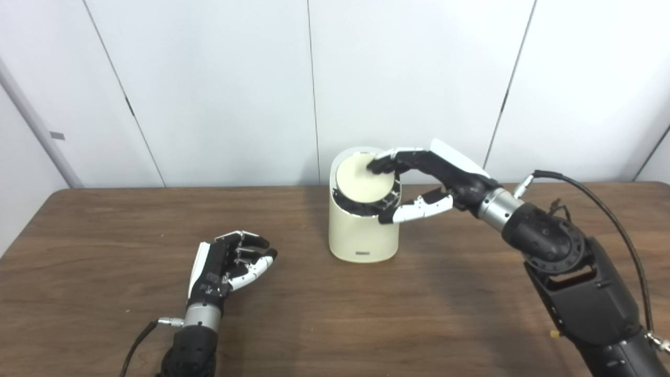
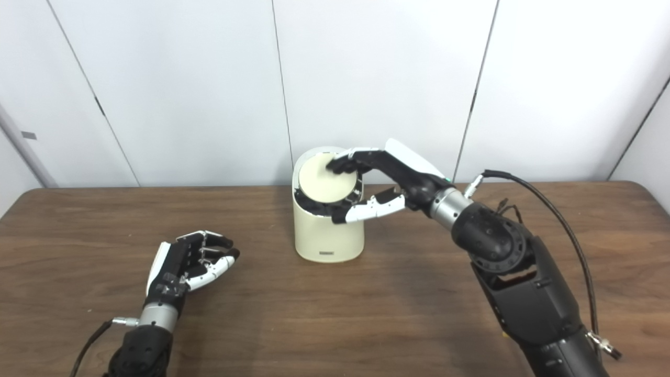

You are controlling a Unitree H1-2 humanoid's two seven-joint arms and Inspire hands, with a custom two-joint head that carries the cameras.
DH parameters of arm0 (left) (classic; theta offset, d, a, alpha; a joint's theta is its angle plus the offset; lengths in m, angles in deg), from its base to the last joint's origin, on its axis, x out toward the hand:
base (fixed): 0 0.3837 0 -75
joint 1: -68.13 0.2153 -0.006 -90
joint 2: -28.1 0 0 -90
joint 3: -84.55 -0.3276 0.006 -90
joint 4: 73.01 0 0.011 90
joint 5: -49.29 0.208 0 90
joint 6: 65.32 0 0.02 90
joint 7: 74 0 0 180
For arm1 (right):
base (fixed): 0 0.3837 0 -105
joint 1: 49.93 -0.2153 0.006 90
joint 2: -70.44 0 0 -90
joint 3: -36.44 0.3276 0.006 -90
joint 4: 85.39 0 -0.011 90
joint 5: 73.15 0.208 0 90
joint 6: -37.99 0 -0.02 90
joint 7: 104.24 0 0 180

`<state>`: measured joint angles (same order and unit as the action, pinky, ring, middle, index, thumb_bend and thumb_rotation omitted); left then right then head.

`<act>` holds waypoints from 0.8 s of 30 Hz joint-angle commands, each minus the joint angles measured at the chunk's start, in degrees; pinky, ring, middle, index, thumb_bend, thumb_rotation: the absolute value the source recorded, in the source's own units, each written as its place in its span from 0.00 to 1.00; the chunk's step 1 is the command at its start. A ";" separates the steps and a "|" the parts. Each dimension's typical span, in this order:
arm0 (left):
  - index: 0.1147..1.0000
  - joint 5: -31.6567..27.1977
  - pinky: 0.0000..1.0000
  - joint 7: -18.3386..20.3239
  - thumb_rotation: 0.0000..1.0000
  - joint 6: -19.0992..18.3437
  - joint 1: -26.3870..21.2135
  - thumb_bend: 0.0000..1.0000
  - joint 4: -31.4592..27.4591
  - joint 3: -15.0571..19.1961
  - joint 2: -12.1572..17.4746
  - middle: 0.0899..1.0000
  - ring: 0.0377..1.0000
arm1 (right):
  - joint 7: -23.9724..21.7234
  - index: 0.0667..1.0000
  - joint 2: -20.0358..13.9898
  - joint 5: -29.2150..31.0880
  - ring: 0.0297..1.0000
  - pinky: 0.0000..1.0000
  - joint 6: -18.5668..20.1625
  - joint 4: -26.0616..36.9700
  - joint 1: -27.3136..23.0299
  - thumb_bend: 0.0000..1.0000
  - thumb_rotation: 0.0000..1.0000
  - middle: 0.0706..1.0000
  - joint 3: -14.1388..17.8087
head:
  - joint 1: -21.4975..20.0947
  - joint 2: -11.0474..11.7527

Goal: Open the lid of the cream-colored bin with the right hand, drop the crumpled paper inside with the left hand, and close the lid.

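While my right hand (image 1: 434,180) reaches over the cream-colored bin (image 1: 362,230), its fingertips (image 1: 378,165) press on the far right part of the round lid (image 1: 361,180), and the thumb sits apart at the bin's right rim, so this hand grips nothing. The lid looks tilted, with a dark gap at its front edge. My left hand (image 1: 227,264) hovers over the table (image 1: 445,293), left of the bin and well apart, fingers curled and partly open. I see no crumpled paper in it or on the table; perhaps it is already inside. If I push too much sideways, the light bin may slide or tip over
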<state>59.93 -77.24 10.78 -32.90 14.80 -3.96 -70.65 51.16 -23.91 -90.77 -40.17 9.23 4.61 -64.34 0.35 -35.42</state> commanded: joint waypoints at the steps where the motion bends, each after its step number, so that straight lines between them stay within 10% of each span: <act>1: 0.43 0.16 0.44 -0.20 0.06 2.46 -2.22 0.50 -0.39 -0.14 0.54 0.60 0.54 | 3.06 0.80 0.23 1.19 0.84 0.86 -1.31 1.72 -2.87 0.69 0.43 0.78 2.41 | -0.07 0.02; 13: 0.43 -0.03 0.44 -0.45 0.06 2.87 -2.15 0.50 -0.15 -0.07 0.08 0.60 0.55 | 7.49 0.85 -0.70 2.96 0.84 0.79 -1.79 2.70 -3.55 0.69 0.46 0.84 8.80 | -0.17 0.07; 24: 0.43 -0.58 0.44 -0.20 0.06 3.71 -2.03 0.50 -0.27 0.28 0.38 0.61 0.55 | 12.78 0.83 2.56 10.17 0.78 0.68 -7.44 -0.66 10.20 0.66 0.41 0.81 14.18 | -1.19 0.25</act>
<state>59.70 -77.28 12.21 -32.96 15.29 -3.83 -70.67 62.59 -22.01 -82.04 -45.57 7.04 16.12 -50.74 -0.70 -35.16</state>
